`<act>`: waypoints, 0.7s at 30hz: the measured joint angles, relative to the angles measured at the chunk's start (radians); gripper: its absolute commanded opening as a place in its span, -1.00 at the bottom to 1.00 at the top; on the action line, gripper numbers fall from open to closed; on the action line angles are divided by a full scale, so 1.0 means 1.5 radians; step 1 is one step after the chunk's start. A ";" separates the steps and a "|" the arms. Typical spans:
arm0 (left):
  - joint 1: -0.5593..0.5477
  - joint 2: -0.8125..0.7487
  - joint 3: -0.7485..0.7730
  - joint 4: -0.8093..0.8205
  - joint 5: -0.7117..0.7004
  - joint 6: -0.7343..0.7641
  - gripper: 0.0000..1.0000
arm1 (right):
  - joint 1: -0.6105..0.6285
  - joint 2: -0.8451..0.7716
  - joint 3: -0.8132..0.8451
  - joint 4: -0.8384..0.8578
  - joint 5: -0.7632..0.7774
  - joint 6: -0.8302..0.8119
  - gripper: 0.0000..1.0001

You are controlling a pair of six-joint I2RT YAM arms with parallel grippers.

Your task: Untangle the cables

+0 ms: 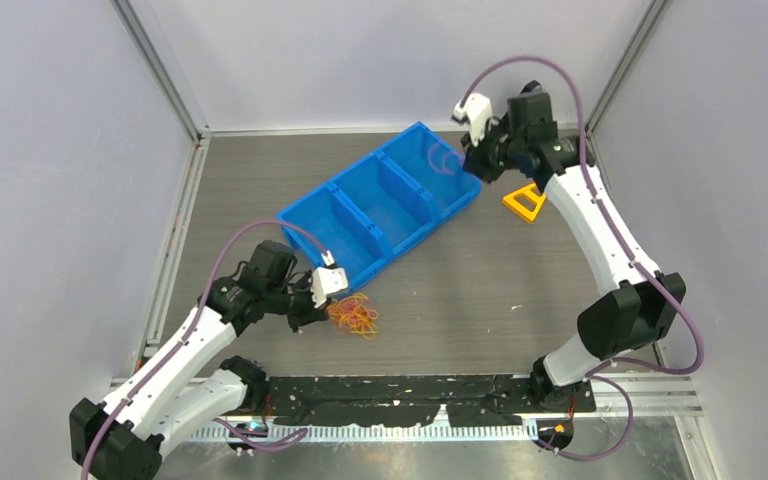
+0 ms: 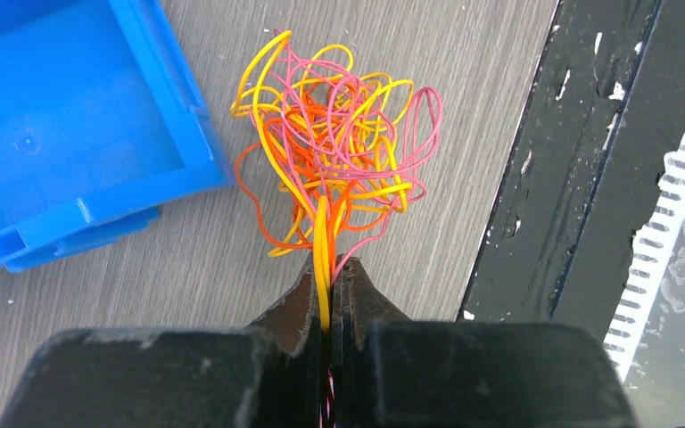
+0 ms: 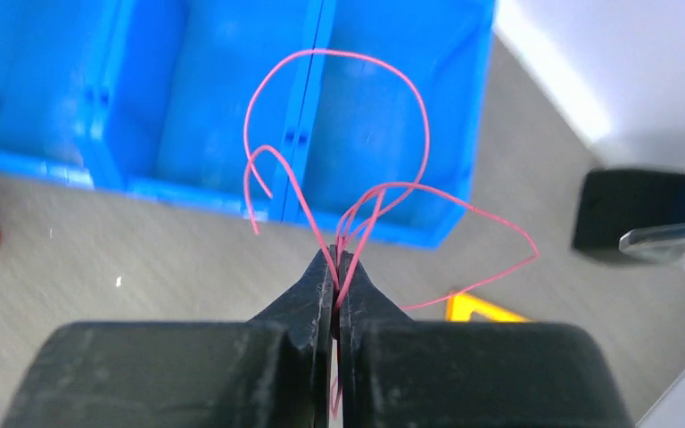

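A tangle of thin yellow, orange and pink cables hangs from my left gripper over the grey table just off the near end of the blue bin; it shows small in the top view. My left gripper is shut on strands at the tangle's near edge, a yellow one running between the jaws. My right gripper is shut on a separate pink cable and holds it looped above the far end compartment of the bin. In the top view the right gripper is at the bin's far right end.
A blue three-compartment bin lies diagonally across the table, its near wall beside the tangle. A yellow triangular piece lies right of the bin. A black strip runs along the table's near edge. White walls close in all around.
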 measured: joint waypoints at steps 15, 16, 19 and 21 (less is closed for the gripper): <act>0.000 0.037 0.017 0.066 0.008 -0.069 -1.00 | -0.001 0.311 0.233 0.073 -0.018 0.136 0.90; 0.000 0.040 0.018 0.069 0.008 -0.074 -1.00 | -0.001 0.324 0.236 0.063 -0.019 0.139 0.95; -0.001 0.044 0.019 0.087 0.013 -0.091 -1.00 | -0.003 0.320 0.235 0.022 -0.035 0.140 0.97; -0.006 0.046 0.019 0.105 0.016 -0.109 -1.00 | -0.005 0.286 0.215 0.014 -0.054 0.138 0.97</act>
